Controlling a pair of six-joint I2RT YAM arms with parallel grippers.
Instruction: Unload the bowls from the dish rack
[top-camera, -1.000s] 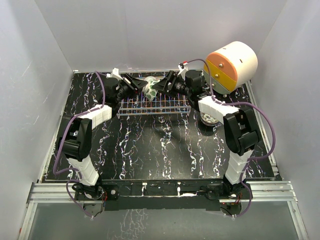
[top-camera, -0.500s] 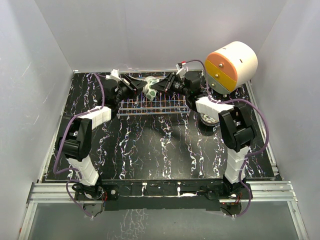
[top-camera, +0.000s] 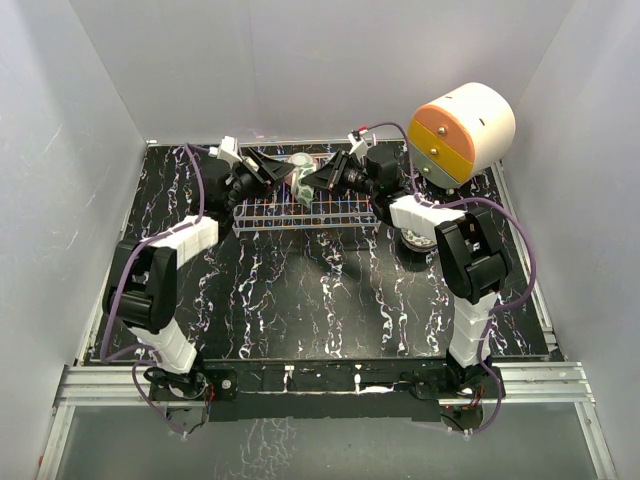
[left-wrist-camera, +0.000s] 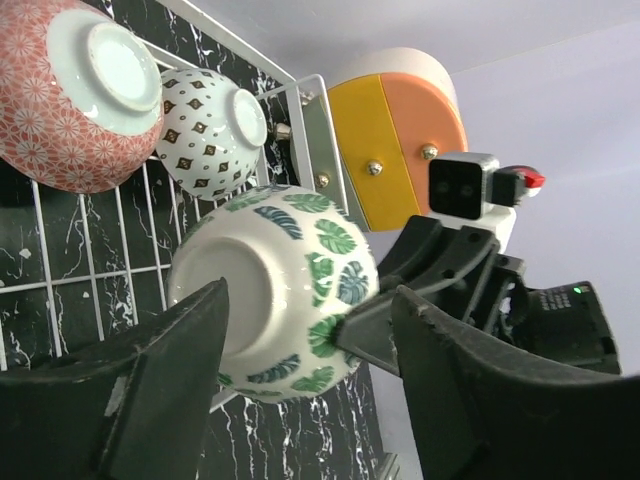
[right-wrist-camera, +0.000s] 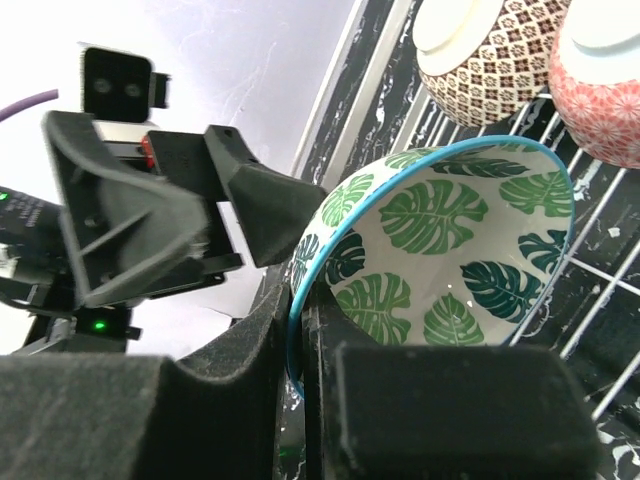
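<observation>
Since the earlier frames both hands have barely moved, and the leaf bowl between them has stayed in about the same place.

Count, bowls: four are seen clearly in the wrist views, namely one leaf bowl, one pink-red bowl, one white bowl with brown diamonds and one brown-patterned bowl. What looks like a fifth bowl sits on the tabletop, largely hidden beneath the right forearm.

Count, other: one dish rack, and one white cylinder with an orange-yellow face at the far right.

Location: the leaf bowl is over the middle part of the dish rack, between the two hands. Whether it touches the wire cannot be told. The pink-red bowl and the diamond bowl sit side by side in the rack just beyond it, and their pale foot rings show in the left wrist view.

Orientation: the leaf bowl lies on its side. Its foot ring faces the left hand and its blue-rimmed mouth faces the right hand. The foot-to-mouth axis therefore runs across the rack, from one hand to the other.

Right hand: narrow, pinching the bowl's rim with one finger inside and one outside.

Left hand: fingers spread wide at the foot end. Contact with the bowl cannot be confirmed.
</observation>
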